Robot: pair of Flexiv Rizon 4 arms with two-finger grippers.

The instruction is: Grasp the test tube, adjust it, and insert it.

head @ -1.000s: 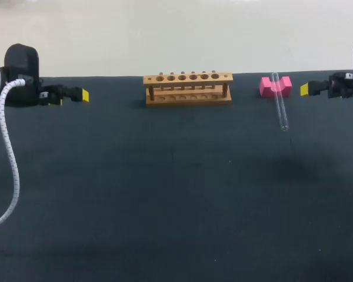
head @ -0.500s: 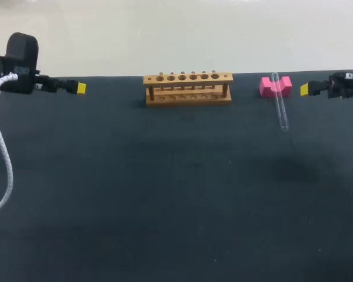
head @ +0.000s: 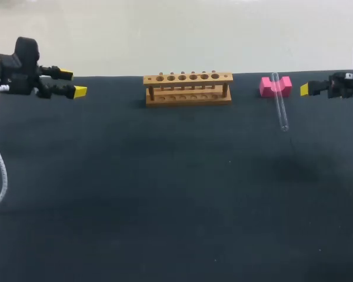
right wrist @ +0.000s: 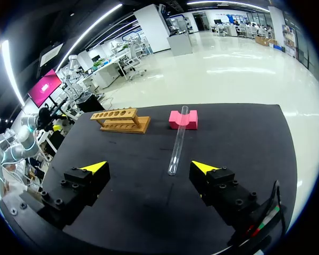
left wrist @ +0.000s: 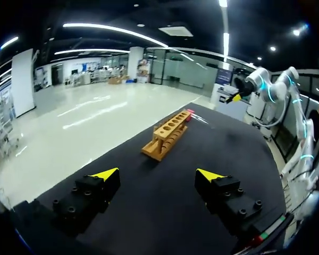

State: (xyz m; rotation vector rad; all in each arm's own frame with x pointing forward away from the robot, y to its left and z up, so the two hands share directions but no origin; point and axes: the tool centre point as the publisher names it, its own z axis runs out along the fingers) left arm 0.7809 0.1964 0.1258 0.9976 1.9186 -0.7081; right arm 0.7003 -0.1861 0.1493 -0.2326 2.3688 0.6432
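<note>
A clear glass test tube [head: 280, 106] lies on the black table [head: 176, 194], its upper end propped in the notch of a pink block [head: 275, 86]. To the left of the block stands a wooden rack [head: 188, 88] with several holes. My right gripper [head: 304, 89] hovers open just right of the block. From its wrist, the tube [right wrist: 177, 141] lies ahead between the spread fingers of the gripper [right wrist: 149, 167], with the block [right wrist: 183, 120] and rack [right wrist: 119, 120] beyond. My left gripper [head: 73, 83] is open at the far left edge. The rack [left wrist: 167, 133] stands well ahead of this gripper [left wrist: 157, 174].
A white cable [head: 0, 170] hangs from my left arm over the table's left edge. The table's back edge runs just behind the rack and the pink block.
My left gripper has shifted and turned at the wrist, so both yellow tips now show; its cable swung left. The right arm, tube, block and rack have not moved.
</note>
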